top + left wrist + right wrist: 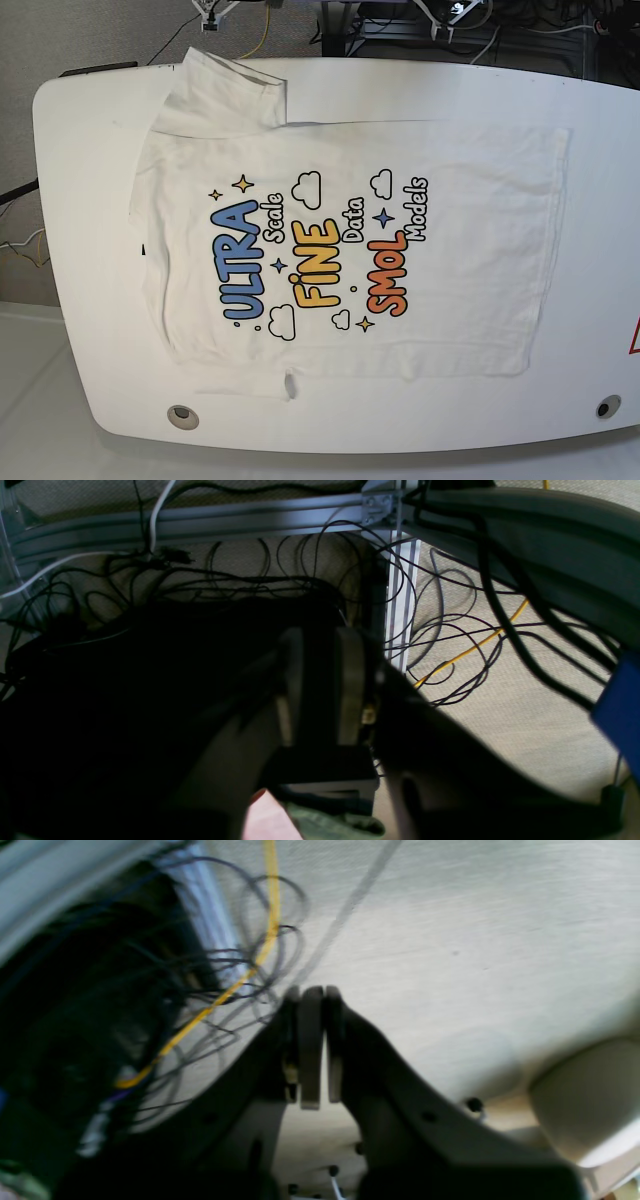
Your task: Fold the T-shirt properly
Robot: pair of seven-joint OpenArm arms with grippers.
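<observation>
As the T-shirt (460,270) lies lengthwise left–right, your right claw (209,25), pressed together, is nearer its far sleeve (215,100); left claw (442,33) barely open.

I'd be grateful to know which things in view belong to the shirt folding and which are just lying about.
For the job:
- large white cotton T-shirt with cartoon lettering
- left gripper
- right gripper

Lying about:
- thin yellow cable
- pale pink item
- dark green cloth
</observation>
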